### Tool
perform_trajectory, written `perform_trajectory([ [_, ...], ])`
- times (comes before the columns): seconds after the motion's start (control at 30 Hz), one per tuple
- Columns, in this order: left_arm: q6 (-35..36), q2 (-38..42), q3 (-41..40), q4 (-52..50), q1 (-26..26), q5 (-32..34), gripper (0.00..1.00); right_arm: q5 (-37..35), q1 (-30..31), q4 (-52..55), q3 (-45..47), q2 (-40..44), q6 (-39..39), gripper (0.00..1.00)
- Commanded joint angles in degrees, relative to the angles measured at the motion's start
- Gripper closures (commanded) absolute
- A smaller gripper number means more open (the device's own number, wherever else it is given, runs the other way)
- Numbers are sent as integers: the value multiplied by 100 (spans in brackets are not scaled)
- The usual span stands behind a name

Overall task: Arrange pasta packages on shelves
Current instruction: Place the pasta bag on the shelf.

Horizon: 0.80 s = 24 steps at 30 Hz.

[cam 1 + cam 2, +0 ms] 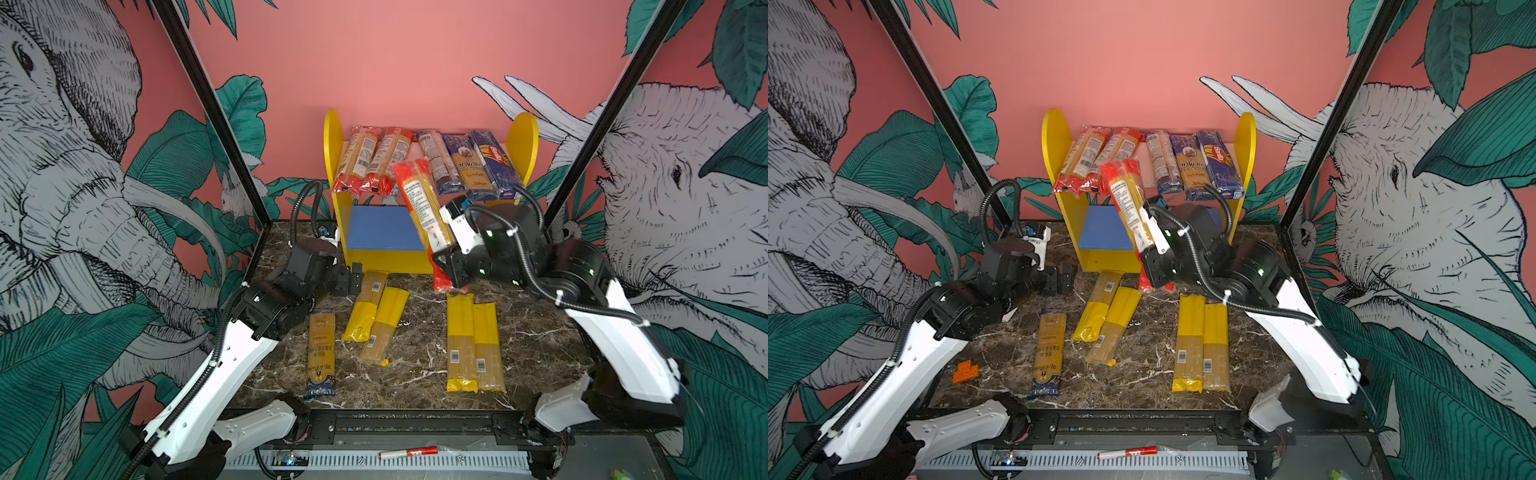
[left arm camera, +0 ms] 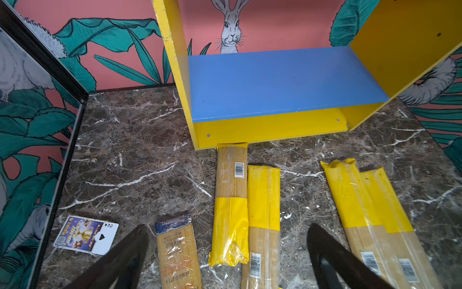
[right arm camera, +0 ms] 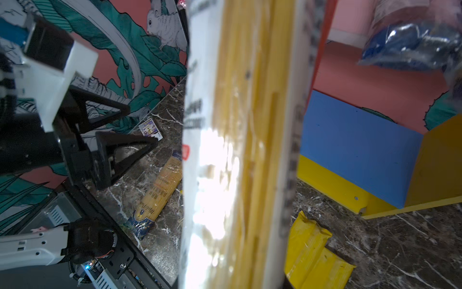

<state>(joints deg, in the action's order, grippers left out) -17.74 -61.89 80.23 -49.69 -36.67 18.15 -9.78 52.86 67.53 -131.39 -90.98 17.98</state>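
**Right arm.** The right end effector [image 1: 444, 254] is gripping a long clear spaghetti pack with red ends [image 1: 419, 199], with its jaws closed on the lower portion. This grip is leaving the upper red end free, so that end is pointing toward the small two-tier shelving unit with yellow rounded side panels [image 1: 332, 145]. The pack is hanging tilted in front of the unit, off the dark marble desk [image 1: 540, 332]. Its top end is overlapping the front of the pale pink upper board [image 1: 417, 147] in both top views. In the right wrist view the pack is filling the centre of the frame.

**Shelf contents.** Five packs are lying on the upper board, sorted by kind:
- Two clear red-ended packs [image 1: 357, 162] are sitting at one side.
- Three blue-ended packs [image 1: 465, 166] are sitting at the other, including the blue Barilla package [image 1: 494, 164].

A gap is showing between the two groups. Judgement: the held pack is matching the red-ended pair and is probably heading for that gap. The blue lower board [image 1: 382, 228] is carrying nothing.

**Desk contents.** Five packs are waiting on the desk: one pack with dark blue ends [image 1: 321, 353] and two pairs of half-yellow packs [image 1: 473, 340]. One of these is touching the unit's base.

**Left arm.** The left end effector [image 1: 350, 281] is standing fully open and holding nothing, well above the desk just beside the unit's front corner. Judgement: this placement is leaving the right arm's path free while setting the jaws near the next packs.
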Motion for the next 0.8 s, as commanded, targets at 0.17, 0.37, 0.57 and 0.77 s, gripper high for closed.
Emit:
perform_trajectory([
  [0.17,306,-606,630,259,111,479,1,1464,-1688,-1121,-3147,-2163,410,100],
  [0.37,311,-487,377,716,221,610,1,2275,-2204,-2144,-3105,-2653,528,100],
  [0.57,-174,-654,497,883,362,-113,1,2620,-2401,-2753,-3047,-2726,881,100],
  [0.77,-309,-1354,1064,1488,359,-1218,1,2885,-2542,-3621,-3039,-2752,1398,88],
])
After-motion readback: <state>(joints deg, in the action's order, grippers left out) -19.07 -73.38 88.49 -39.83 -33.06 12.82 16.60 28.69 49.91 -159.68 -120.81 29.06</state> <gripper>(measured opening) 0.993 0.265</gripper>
